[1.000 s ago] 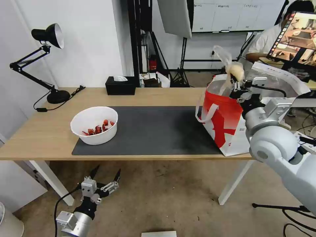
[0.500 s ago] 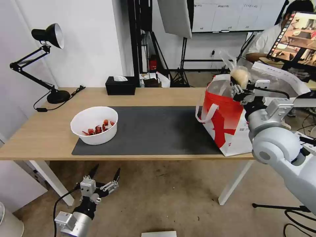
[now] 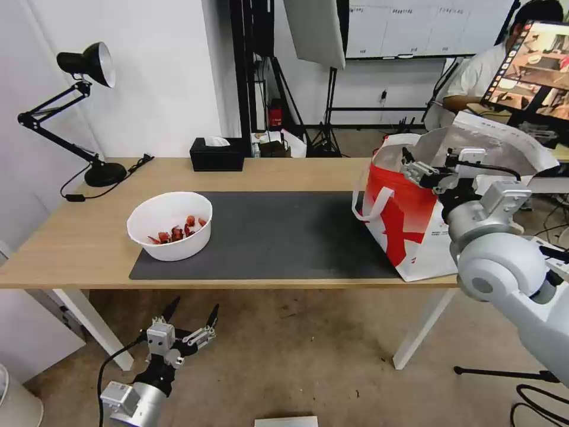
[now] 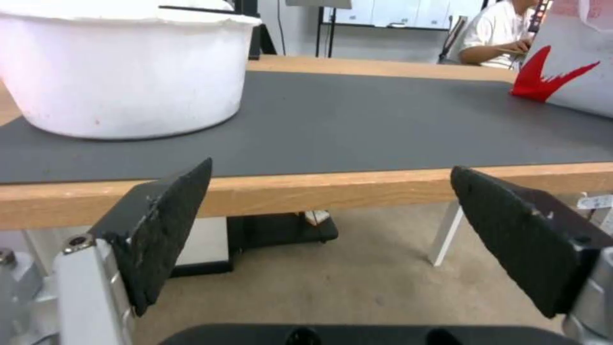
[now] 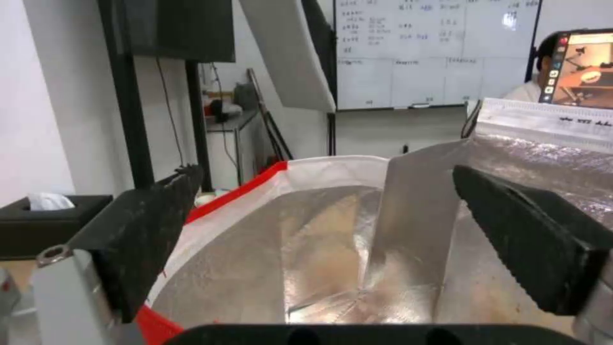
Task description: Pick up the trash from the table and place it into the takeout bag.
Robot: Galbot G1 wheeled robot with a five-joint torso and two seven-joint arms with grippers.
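A white bowl (image 3: pixel 170 225) with red scraps sits on the left end of the dark grey mat (image 3: pixel 284 237) on the light-wood table (image 3: pixel 77 243); the left wrist view shows the bowl's side (image 4: pixel 121 72). The white and red takeout bag (image 3: pixel 409 219) stands open at the table's right end. My right gripper (image 3: pixel 418 168) hovers open over the bag's mouth with nothing between its fingers. The right wrist view looks past the gripper (image 5: pixel 325 182) into the foil lining (image 5: pixel 319 249). My left gripper (image 3: pixel 194 308) hangs open below the table's front edge (image 4: pixel 331 172), empty.
A black tissue box (image 3: pixel 217 154) stands at the table's back edge and a black desk lamp (image 3: pixel 89 118) at the back left. White table legs (image 3: pixel 418 332) and bare floor lie in front. Light stands and a monitor (image 3: pixel 533 65) are behind the bag.
My right gripper has opened and dropped slightly over the bag. The knotted bag with the beige lump it held has gone from view. The left arm has stayed still.
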